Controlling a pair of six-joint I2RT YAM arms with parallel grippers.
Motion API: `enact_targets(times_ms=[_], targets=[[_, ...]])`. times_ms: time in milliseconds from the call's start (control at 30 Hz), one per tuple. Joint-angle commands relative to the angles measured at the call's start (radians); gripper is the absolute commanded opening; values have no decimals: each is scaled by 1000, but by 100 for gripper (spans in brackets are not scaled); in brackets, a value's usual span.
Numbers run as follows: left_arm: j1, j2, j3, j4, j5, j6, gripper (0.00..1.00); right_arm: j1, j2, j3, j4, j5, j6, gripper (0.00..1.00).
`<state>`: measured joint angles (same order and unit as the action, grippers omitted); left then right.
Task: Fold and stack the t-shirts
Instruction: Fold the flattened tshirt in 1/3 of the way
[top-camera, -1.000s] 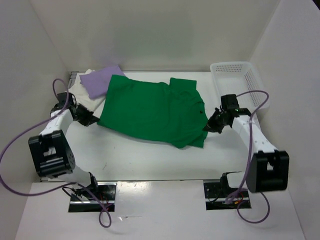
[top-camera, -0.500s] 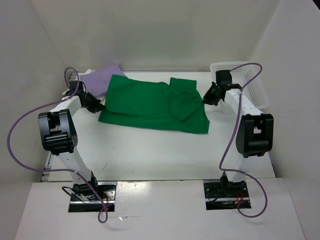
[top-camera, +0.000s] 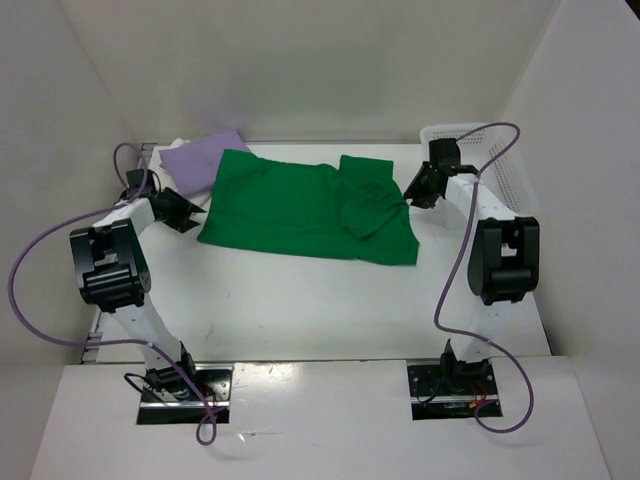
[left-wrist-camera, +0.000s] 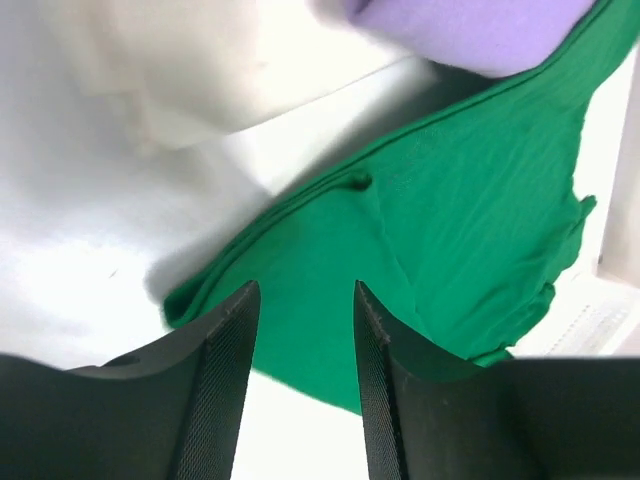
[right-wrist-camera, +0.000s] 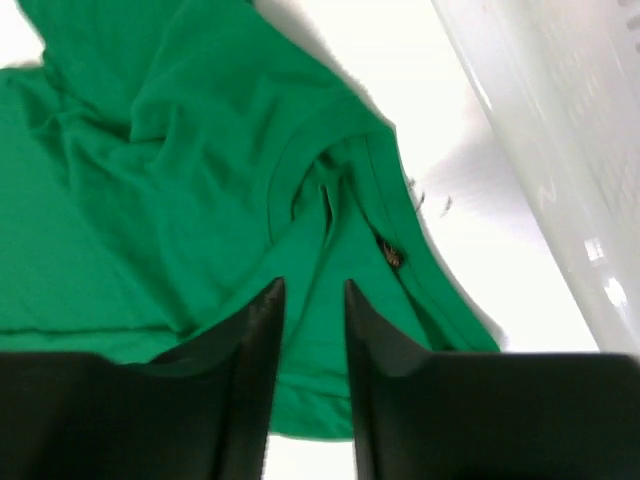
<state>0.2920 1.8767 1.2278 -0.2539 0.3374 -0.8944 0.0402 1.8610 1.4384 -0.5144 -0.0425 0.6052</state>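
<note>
A green t-shirt (top-camera: 290, 210) lies folded in half across the middle of the white table (top-camera: 300, 300), its collar (right-wrist-camera: 300, 170) at the right end. Behind its left end a folded purple t-shirt (top-camera: 200, 158) rests on a white one (left-wrist-camera: 200, 70). My left gripper (top-camera: 193, 212) hovers at the green shirt's left edge (left-wrist-camera: 260, 290), and its fingers (left-wrist-camera: 305, 300) stand open with nothing between them. Just off the collar end my right gripper (top-camera: 409, 192) is open too, and the cloth (right-wrist-camera: 180, 180) lies loose below its fingertips (right-wrist-camera: 313, 295).
A white mesh basket (top-camera: 495, 165) stands at the back right, close beside my right arm; its wall (right-wrist-camera: 560, 130) fills the right wrist view's right side. White walls enclose the table on three sides.
Both grippers carried the green shirt's near edge back over it, folding it in half. They have since opened and let go, and the left one has drawn back a little to the left.
</note>
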Motion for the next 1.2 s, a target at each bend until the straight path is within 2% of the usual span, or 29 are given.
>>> enact_targets(times_ms=[0, 33, 67, 100, 133, 167, 300, 400, 433, 467, 633, 800, 867, 1033, 1167], targets=[[27, -119, -45, 24, 23, 17, 50, -8, -170, -87, 59, -11, -13, 37], [27, -149, -110, 33, 34, 17, 50, -8, -239, -167, 59, -20, -1, 37], [27, -160, -144, 48, 47, 17, 48, -8, -276, -212, 71, -39, 13, 31], [27, -160, -177, 57, 48, 17, 46, -8, -313, -260, 71, -39, 25, 13], [38, -160, -201, 58, 35, 17, 44, -8, -348, -307, 94, -51, 51, 2], [38, -160, -241, 58, 35, 17, 40, -8, -415, -397, 94, -60, 63, 0], [65, -119, -268, 102, 46, 17, 38, -8, -526, -561, 105, -73, 123, 0], [65, -58, -248, 111, 86, 17, 38, -8, -551, -631, 105, -40, 152, 24], [65, -36, -248, 111, 86, 17, 38, -8, -565, -659, 105, -40, 153, 36], [65, -36, -248, 111, 86, 8, 33, -8, -565, -671, 105, -25, 166, 39], [65, -5, -237, 123, 75, 8, 22, -8, -530, -733, 148, -2, 196, 49], [65, -5, -226, 123, 75, 17, 9, -8, -461, -742, 214, 10, 214, 49], [65, -5, -226, 123, 65, 17, 0, -8, -428, -721, 223, 20, 223, 47], [65, -14, -226, 123, 64, 17, 0, -8, -372, -688, 251, 84, 243, 35], [47, -39, -226, 123, 45, 26, 0, -8, -362, -688, 277, 105, 252, 19]])
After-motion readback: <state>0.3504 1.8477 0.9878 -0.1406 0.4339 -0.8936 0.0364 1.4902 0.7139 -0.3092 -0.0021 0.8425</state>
